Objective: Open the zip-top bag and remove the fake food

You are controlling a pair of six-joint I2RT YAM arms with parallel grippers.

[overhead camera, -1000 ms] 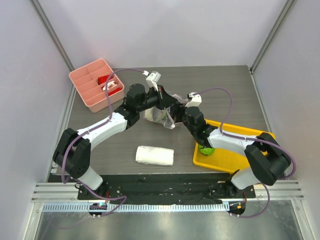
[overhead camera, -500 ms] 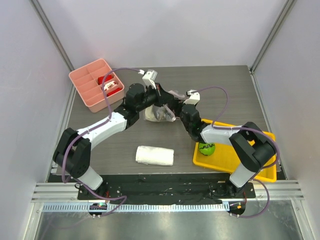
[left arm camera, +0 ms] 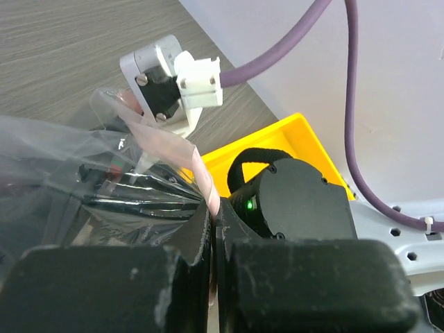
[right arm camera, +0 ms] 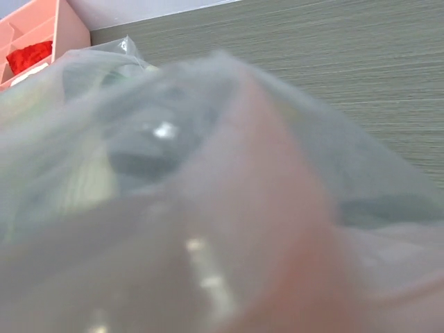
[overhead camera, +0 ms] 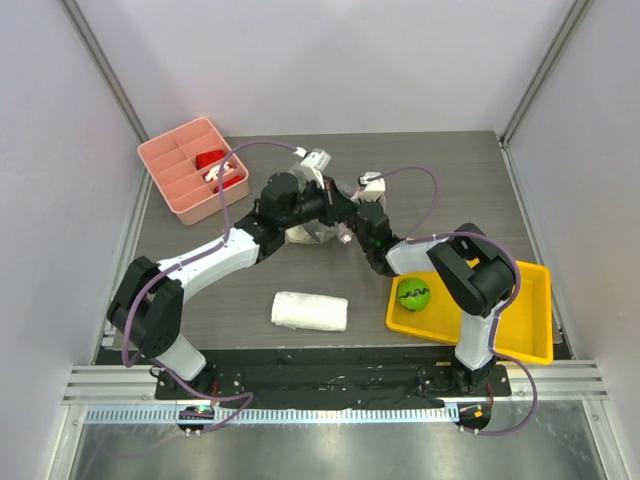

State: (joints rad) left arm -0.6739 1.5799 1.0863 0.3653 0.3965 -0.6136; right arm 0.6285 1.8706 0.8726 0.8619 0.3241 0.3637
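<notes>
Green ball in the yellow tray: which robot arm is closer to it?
The right arm. Its forearm passes right beside the green ball in the yellow tray. The left arm lies on the table's other side, reaching to the plastic bag.

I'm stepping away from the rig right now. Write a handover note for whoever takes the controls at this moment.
Grippers: the left gripper is shut on the pink zip strip of the clear crinkly plastic zip-top bag at mid-table. The right gripper is pressed against the bag, and plastic fills its camera view, so I cannot tell whether it is open or shut.
Done: the bag looks open. The green toy ball with dark wavy stripes lies in the yellow plastic tray.
Left: dark and pale shapes show inside the bag. Take them out.
</notes>
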